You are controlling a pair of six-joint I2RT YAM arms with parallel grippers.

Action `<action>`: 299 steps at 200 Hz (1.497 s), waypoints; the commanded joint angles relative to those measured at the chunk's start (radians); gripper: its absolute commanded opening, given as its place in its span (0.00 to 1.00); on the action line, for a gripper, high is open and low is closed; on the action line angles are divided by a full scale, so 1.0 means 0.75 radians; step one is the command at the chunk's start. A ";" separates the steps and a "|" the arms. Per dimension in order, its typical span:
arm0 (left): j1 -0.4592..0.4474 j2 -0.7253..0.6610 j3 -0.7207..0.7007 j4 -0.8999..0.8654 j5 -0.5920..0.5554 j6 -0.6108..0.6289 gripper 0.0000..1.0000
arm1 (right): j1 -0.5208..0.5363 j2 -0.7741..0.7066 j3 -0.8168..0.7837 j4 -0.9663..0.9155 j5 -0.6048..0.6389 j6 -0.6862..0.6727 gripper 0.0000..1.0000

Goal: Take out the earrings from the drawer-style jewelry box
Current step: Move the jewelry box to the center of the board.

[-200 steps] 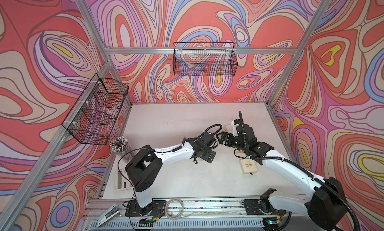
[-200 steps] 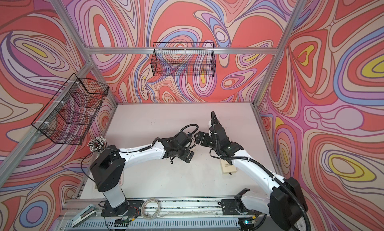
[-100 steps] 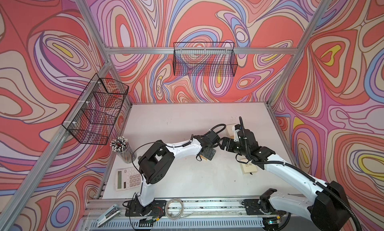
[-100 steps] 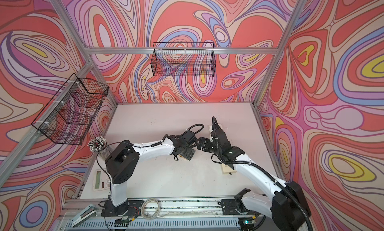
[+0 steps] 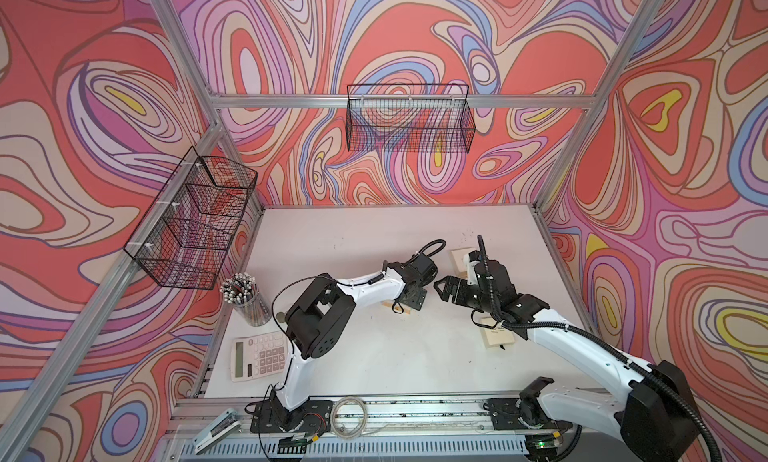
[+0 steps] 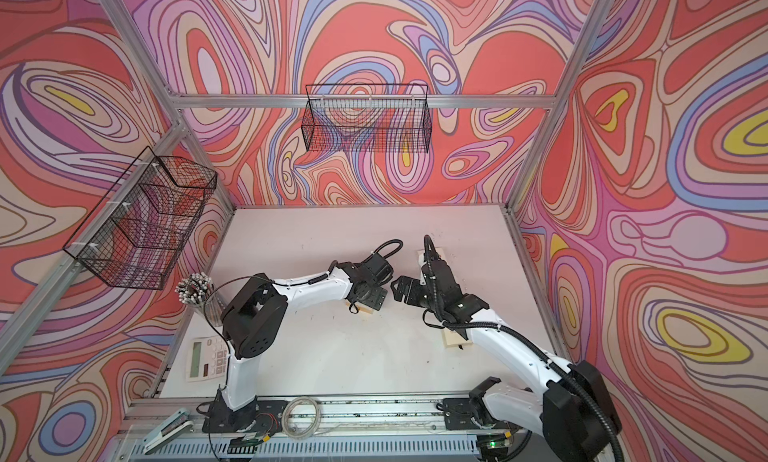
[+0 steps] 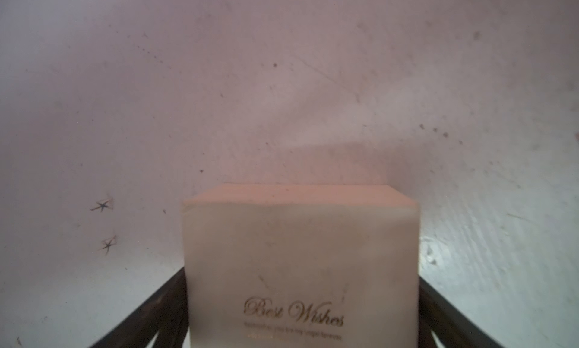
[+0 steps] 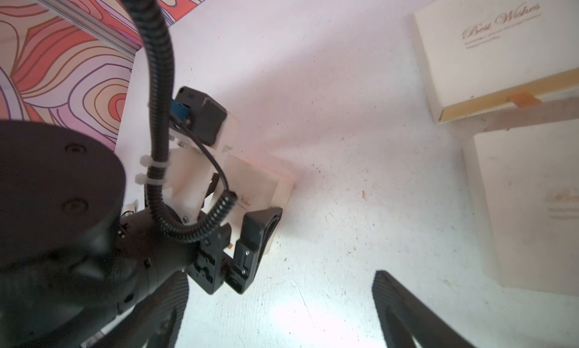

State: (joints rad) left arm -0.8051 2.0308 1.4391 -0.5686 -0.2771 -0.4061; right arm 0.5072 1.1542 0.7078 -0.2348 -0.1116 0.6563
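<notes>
Gold script "Best Wishes" on cream box point(image 7: 300, 252); same words on second box point(image 8: 488, 48).

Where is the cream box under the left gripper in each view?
Top view: cream box peeks out under the left gripper, mid-table.
Top view: same sliver under it.
Left wrist: box between the fingers, lettering visible.
Right wrist: box beside the gripper's finger.
Shared landmark: the left gripper.
</notes>
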 commanded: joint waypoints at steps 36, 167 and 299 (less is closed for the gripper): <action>0.153 0.039 0.038 -0.046 0.038 -0.138 0.90 | 0.003 0.023 -0.024 0.033 -0.011 0.019 0.96; 0.212 0.023 0.161 -0.104 0.033 -0.266 1.00 | 0.005 0.049 -0.038 0.055 -0.032 0.004 0.96; 0.212 -0.901 -0.552 0.512 0.202 -0.192 1.00 | 0.003 0.001 0.141 -0.009 0.400 -0.079 0.98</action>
State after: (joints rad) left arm -0.6518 1.5490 1.1893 -0.4187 -0.1493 -0.5804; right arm 0.5076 1.1923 0.7498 -0.2100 -0.0319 0.6346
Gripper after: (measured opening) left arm 0.999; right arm 0.982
